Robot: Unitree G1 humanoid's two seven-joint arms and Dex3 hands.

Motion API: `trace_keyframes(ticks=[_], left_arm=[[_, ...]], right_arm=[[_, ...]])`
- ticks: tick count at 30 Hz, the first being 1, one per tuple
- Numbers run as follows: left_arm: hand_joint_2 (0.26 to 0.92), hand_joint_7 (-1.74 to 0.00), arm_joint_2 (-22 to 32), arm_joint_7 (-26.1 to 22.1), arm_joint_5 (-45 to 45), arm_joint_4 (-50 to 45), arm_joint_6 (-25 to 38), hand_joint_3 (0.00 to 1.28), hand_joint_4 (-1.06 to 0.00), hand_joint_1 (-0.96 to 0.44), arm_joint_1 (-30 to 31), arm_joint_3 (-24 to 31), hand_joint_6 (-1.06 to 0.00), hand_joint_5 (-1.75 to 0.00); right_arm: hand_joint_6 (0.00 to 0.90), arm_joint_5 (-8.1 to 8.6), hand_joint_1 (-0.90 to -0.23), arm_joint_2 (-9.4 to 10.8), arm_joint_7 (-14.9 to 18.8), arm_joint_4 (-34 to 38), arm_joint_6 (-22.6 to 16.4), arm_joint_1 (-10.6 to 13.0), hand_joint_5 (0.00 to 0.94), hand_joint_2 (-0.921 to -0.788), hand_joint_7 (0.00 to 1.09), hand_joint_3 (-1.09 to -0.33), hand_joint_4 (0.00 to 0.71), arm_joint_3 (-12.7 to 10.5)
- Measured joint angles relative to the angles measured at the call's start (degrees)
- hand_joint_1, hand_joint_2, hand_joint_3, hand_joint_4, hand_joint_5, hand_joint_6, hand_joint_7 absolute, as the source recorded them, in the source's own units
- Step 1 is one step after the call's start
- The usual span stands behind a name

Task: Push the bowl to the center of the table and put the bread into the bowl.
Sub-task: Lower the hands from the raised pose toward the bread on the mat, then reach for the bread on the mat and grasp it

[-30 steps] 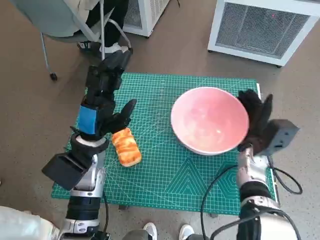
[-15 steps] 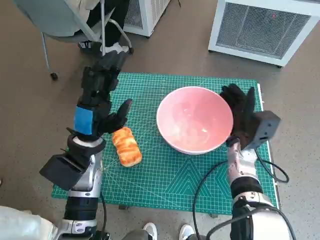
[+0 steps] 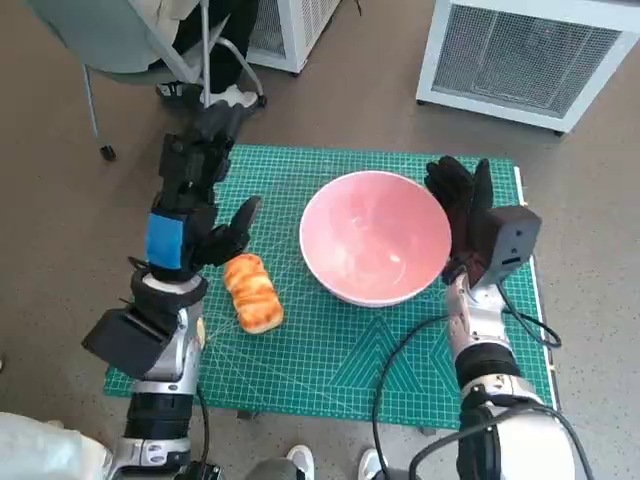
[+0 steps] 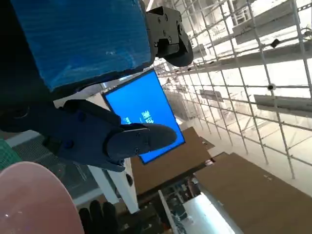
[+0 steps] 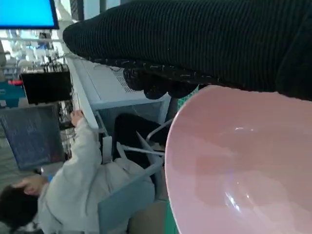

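Gloved and flat, the right hand point(image 3: 462, 205) presses its spread fingers against the far right side of the pink bowl point(image 3: 374, 250), which stands upright near the middle of the green cutting mat point(image 3: 330, 350). Left of it, apart, the bread point(image 3: 252, 292) lies on the mat, with the left hand point(image 3: 195, 205) raised well above it, fingers apart and holding nothing.

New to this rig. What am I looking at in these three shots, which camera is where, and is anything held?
It is a humanoid robot at a small table. The head view looks steeply down from the robot's head; the other two come from cameras behind each wrist, so they look tilted.

On the green mat lie a pink bowl and a piece of bread. The left hand, blue-taped, hovers beside the bread with fingers apart, holding nothing. The right hand, in a black glove, rests open against the bowl's outer rim, as if pushing it. The bowl is empty. A person sits behind the table in the right wrist view.
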Motion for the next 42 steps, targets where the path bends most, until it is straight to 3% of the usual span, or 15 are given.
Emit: trace_keyframes(ticks=[6,11,17,20,22,27,30,42], left_arm=[[0.921,-0.63,9.07,-0.89,7.60,1.96,-1.30,0.37,-0.31,-0.38,0.06,0.37,-0.08,-0.08],[0.921,-0.60,18.20,-4.58,11.56,2.86,-1.31,0.28,-0.37,-0.35,0.08,-0.02,-0.15,-0.07],[0.906,-0.43,25.72,-12.50,11.81,3.49,-0.16,0.09,-0.42,-0.28,-0.14,-2.25,-0.30,-0.02],[0.862,-0.34,28.05,-16.47,11.81,3.77,0.24,0.03,-0.44,-0.23,-0.27,-4.09,-0.37,-0.01],[0.830,-0.30,29.21,-18.85,11.82,3.94,0.23,0.02,-0.45,-0.18,-0.33,-5.34,-0.40,-0.01],[0.772,-0.19,31.03,-23.47,12.08,5.31,0.00,0.00,-0.46,-0.11,-1.48,-8.32,-0.48,0.00],[0.759,-0.15,31.48,-25.53,12.57,6.47,-0.82,0.00,-0.46,-0.11,-2.91,-10.00,-0.50,0.00],[0.753,-0.06,31.46,-28.79,17.32,14.39,-5.61,0.00,-0.42,-0.17,-9.97,-16.91,-0.52,0.00]], right_arm=[[0.304,-0.19,-0.578,-3.03,-0.33,-0.94,-4.39,-0.13,0.004,-0.921,0.12,-0.752,0.313,0.32],[0.290,-0.86,-0.597,-5.54,0.96,-3.21,-11.90,-0.13,0.003,-0.921,0.11,-0.765,0.313,1.13],[0.293,-0.35,-0.592,-7.13,5.49,-7.06,-22.48,-0.03,0.004,-0.921,0.11,-0.803,0.319,1.74],[0.293,1.69,-0.588,-7.13,9.42,-9.39,-27.02,0.24,0.008,-0.921,0.11,-0.800,0.329,1.68],[0.293,4.02,-0.590,-6.89,13.18,-11.15,-28.94,0.55,0.008,-0.921,0.11,-0.793,0.331,1.55],[0.299,10.77,-0.601,-5.72,22.09,-16.31,-29.88,1.97,0.006,-0.921,0.11,-0.781,0.332,1.27],[0.300,13.72,-0.605,-5.13,25.69,-19.50,-29.78,3.15,0.007,-0.921,0.10,-0.772,0.337,1.35],[0.309,16.22,-0.597,-4.91,29.79,-24.32,-29.47,5.92,0.006,-0.921,0.10,-0.766,0.342,1.81]])
